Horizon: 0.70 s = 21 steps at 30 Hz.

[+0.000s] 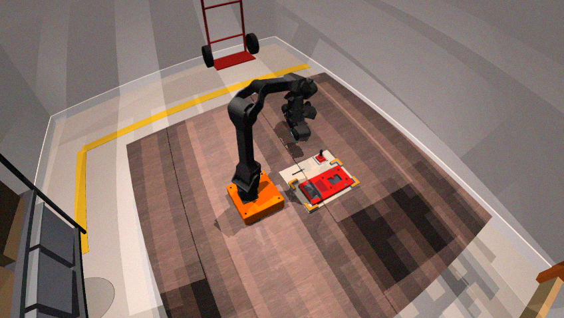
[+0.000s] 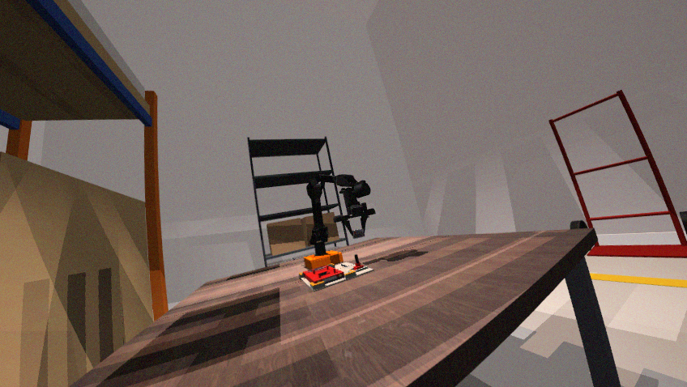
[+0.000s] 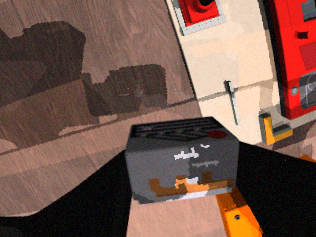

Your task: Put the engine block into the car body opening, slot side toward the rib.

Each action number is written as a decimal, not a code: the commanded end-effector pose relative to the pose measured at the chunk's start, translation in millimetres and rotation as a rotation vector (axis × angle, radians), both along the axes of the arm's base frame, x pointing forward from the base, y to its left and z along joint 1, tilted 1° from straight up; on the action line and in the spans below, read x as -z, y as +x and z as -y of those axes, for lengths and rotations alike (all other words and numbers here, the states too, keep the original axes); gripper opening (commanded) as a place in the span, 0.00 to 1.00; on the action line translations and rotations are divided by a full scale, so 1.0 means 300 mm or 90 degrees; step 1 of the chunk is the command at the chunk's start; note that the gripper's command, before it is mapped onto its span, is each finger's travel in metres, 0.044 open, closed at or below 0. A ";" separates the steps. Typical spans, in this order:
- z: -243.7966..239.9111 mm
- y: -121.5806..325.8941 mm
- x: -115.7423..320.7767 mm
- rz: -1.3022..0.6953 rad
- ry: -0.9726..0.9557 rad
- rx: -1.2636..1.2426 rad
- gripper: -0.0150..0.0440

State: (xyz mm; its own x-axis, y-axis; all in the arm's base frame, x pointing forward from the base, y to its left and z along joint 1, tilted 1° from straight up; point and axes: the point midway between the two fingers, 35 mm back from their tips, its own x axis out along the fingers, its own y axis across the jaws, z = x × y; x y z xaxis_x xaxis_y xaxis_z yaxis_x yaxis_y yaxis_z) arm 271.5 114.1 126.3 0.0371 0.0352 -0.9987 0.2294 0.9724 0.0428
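Note:
My gripper (image 1: 298, 137) (image 2: 357, 232) (image 3: 177, 151) is shut on the engine block and holds it above the table, beyond the pale board. The grey engine block (image 2: 357, 234) (image 3: 165, 164) has a dark ribbed top with a red spot and an orange and white pattern on its near face. The red car body (image 1: 326, 191) (image 2: 312, 277) (image 3: 287, 54) lies flat on the board, with a dark opening in its top. In the wrist view the car body is at the upper right, partly out of frame. The rib and the block's slot side cannot be made out.
The pale board (image 1: 288, 172) (image 3: 215, 64) carries orange corner brackets (image 1: 336, 162) (image 3: 270, 131), a thin dark bar (image 1: 298, 171) (image 3: 232, 104) and a red piece with a black upright stick (image 1: 320, 158) (image 2: 357, 264). The arm's orange base (image 1: 268, 205) (image 3: 240, 224) stands beside the board.

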 end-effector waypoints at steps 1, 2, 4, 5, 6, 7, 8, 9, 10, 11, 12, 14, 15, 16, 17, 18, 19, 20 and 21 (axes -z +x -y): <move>0.000 -0.002 0.025 -0.002 -0.001 0.002 0.25; 0.000 -0.002 0.025 -0.002 -0.001 0.002 0.25; 0.000 -0.002 0.024 0.001 -0.002 0.002 0.25; 0.000 -0.004 0.020 0.007 -0.003 0.002 0.25; 0.000 -0.006 0.017 0.012 -0.004 0.003 0.25; 0.000 -0.007 0.014 0.017 -0.005 0.003 0.25; 0.000 -0.008 0.013 0.019 -0.006 0.003 0.25; 0.000 -0.009 0.013 0.024 -0.007 0.003 0.25; 0.000 -0.010 0.014 0.031 -0.010 0.003 0.25; -0.001 -0.012 0.014 0.041 -0.012 0.003 0.25; -0.001 -0.014 0.015 0.054 -0.016 0.004 0.25; -0.003 -0.019 0.017 0.083 -0.025 0.004 0.25; -0.004 -0.023 0.018 0.101 -0.030 0.004 0.25; -0.005 -0.026 0.020 0.121 -0.036 0.004 0.25; -0.006 -0.030 0.021 0.141 -0.041 0.005 0.25; -0.007 -0.033 0.022 0.161 -0.045 0.006 0.25; -0.009 -0.036 0.025 0.182 -0.052 0.006 0.25; -0.010 -0.039 0.027 0.203 -0.058 0.006 0.25; -0.011 -0.043 0.029 0.223 -0.063 0.007 0.25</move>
State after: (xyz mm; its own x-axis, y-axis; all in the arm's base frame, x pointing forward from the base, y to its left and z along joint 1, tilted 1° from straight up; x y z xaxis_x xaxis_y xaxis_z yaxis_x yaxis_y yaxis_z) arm 262.5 116.7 116.8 0.2740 -0.0406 -0.9609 0.2258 0.9739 0.0233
